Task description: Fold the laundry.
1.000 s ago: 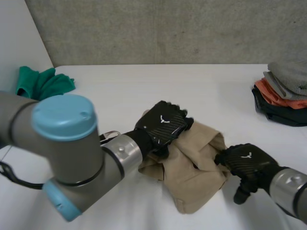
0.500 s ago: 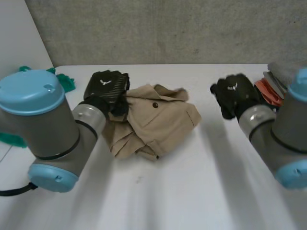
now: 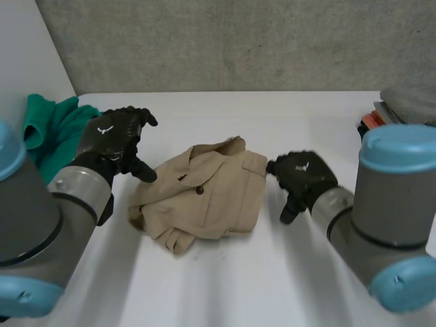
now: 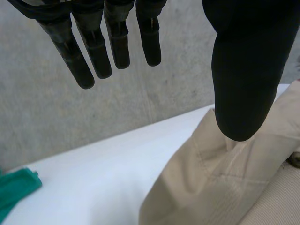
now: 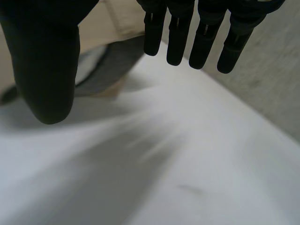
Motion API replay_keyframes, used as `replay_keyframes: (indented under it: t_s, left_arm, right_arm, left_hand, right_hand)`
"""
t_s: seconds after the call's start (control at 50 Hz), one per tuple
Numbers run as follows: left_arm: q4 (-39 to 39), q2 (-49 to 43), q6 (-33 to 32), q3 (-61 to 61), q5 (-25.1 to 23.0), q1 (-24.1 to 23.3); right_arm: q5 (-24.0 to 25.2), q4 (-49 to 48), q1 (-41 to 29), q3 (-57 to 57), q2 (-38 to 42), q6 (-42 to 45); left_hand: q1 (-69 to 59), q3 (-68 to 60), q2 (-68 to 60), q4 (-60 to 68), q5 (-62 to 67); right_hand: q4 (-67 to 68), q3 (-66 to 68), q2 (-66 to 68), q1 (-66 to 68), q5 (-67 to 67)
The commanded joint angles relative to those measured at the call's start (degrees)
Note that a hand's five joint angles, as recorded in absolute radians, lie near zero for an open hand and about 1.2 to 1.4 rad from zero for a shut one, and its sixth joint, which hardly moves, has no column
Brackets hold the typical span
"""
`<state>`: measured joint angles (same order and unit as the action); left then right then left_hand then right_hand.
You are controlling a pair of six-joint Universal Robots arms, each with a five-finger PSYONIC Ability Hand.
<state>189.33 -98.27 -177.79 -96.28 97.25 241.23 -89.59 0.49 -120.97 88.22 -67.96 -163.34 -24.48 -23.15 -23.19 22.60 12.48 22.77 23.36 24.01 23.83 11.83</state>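
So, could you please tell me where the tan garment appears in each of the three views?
Head view: tan garment crumpled mid-table, between left hand and right hand.
Left wrist view: tan garment under the left hand thumb tip.
Right wrist view: tan garment past the right hand, between thumb and fingers.
Shared landmark: the white table beneath it.

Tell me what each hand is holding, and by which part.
Nothing is held. The left hand is open by the tan garment's left edge; the right hand is open by its right edge.
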Motion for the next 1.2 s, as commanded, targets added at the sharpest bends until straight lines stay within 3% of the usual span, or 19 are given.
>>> replay_keyframes:
  t_s: [0.02, 0.12, 0.2, 0.34, 0.4, 0.54, 0.8, 0.96, 1.02, 1.2]
  left_arm:
    - [1.84, 5.19, -10.45, -7.68, -4.70, 0.65]
    - [1.84, 6.16, -23.19, -13.30, -6.37, 1.70]
    - [1.75, 5.72, -27.26, -15.77, -6.63, 2.84]
    - [1.75, 5.02, -27.26, -16.92, -6.89, 5.30]
    - [1.75, 3.88, -27.35, -16.66, -9.35, 6.18]
    - [2.63, -0.86, -27.53, -14.11, -15.86, 7.15]
    - [5.09, -11.85, -26.91, -5.67, -16.21, 9.52]
    - [5.18, -13.88, -26.82, -2.25, -15.69, 9.17]
    - [5.18, -14.32, -26.82, -0.93, -15.69, 9.35]
    - [5.09, -18.53, -24.63, 3.03, -15.16, 9.61]
  right_arm:
    - [0.64, -1.81, -5.23, 8.37, -4.45, -6.64]
    - [0.21, -8.82, -9.62, 13.72, -6.39, -5.94]
    - [0.03, -10.95, -11.39, 15.23, -6.39, -4.00]
    - [-4.62, -10.69, -11.13, 14.53, -8.05, -0.05]
    - [-5.95, -10.51, -10.42, 14.00, -12.45, 2.67]
    - [-3.22, -2.70, -10.69, 12.68, -14.92, 10.94]
    - [0.29, 0.21, -11.92, 12.15, -16.06, 5.14]
    - [4.60, -1.10, -14.28, 12.16, -14.93, 2.86]
    - [4.42, -4.61, -15.96, 12.07, -12.99, 3.03]
    - [4.07, -9.46, -15.43, 12.16, -12.45, 3.73]
  left_hand:
    - [-0.37, -1.69, -1.66, 2.25, 2.36]
    - [-2.72, -4.05, -4.01, 4.60, 4.72]
    - [-7.59, -8.92, -8.89, 9.47, 9.59]
    - [-10.96, -12.29, -12.26, 12.85, 12.96]
    - [-11.13, -12.46, -12.43, 13.01, 13.13]
    - [-9.28, -10.61, -10.58, 11.16, 11.28]
    - [-8.44, -9.77, -9.73, 10.32, 10.44]
    - [-20.53, -21.86, -21.83, 22.41, 22.53]
    - [-33.62, -34.95, -34.91, 35.50, 35.62]
    - [-52.51, -53.83, -53.80, 54.39, 54.50]
  right_hand:
    - [3.12, 2.53, 1.89, 2.06, 4.06]
    - [7.66, 7.07, 6.42, 6.60, 8.60]
    - [12.87, 12.28, 11.64, 11.81, 13.82]
    - [13.21, 12.62, 11.98, 12.15, 14.16]
    - [13.21, 12.62, 11.98, 12.16, 14.16]
    - [13.22, 12.63, 11.98, 12.16, 14.16]
    - [8.68, 8.09, 7.45, 7.62, 9.62]
    - [0.28, -0.31, -0.95, -0.78, 1.22]
    - [0.93, 0.34, -0.30, -0.13, 1.88]
    - [2.95, 2.36, 1.72, 1.90, 3.90]
